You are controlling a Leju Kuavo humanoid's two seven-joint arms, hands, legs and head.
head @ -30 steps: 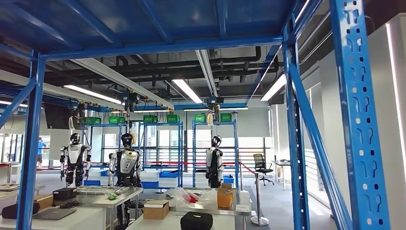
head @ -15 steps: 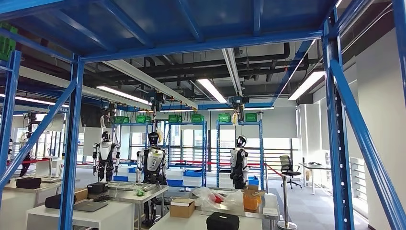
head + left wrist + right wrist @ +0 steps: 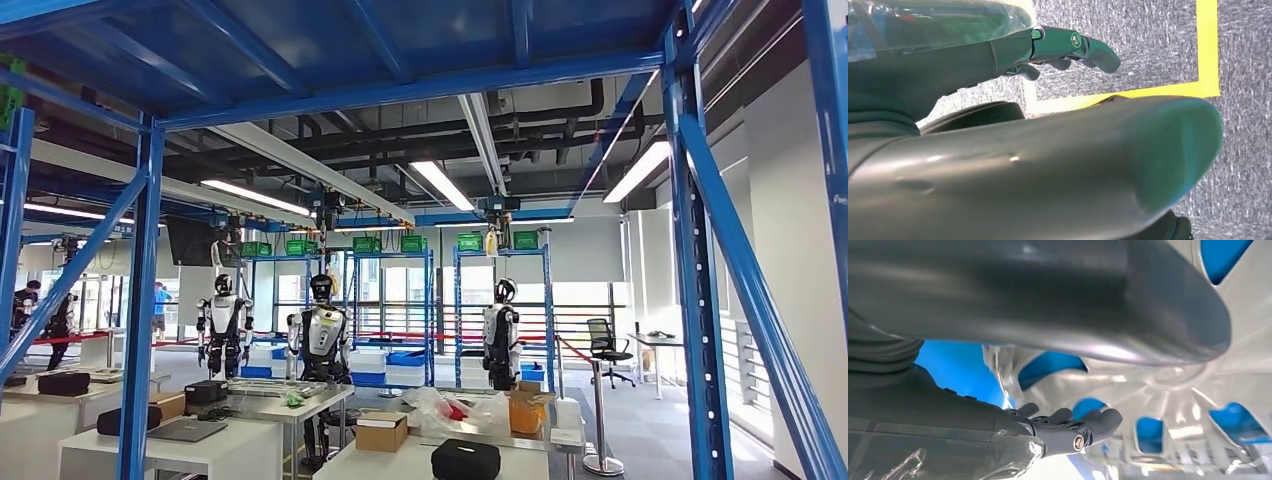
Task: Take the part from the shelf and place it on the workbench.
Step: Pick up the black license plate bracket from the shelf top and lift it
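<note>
The part is a silvery spoked piece with cut-outs through which a blue shelf surface shows. My right hand is close in front of it, thumb and dark fingers spread apart, and I see no grip on the part. My left hand hangs over grey carpet with its fingers stretched out and nothing in them. In the head view the blue shelf frame rises on both sides and its deck is overhead.
Yellow floor tape marks the carpet below my left hand. Beyond the shelf stand white tables with a black case and a cardboard box. Other humanoid robots stand farther back, and people at far left.
The whole head picture has shifted to the right, so the camera has turned left; most of the shift came in the first half second. Another blue post came into view at the left.
</note>
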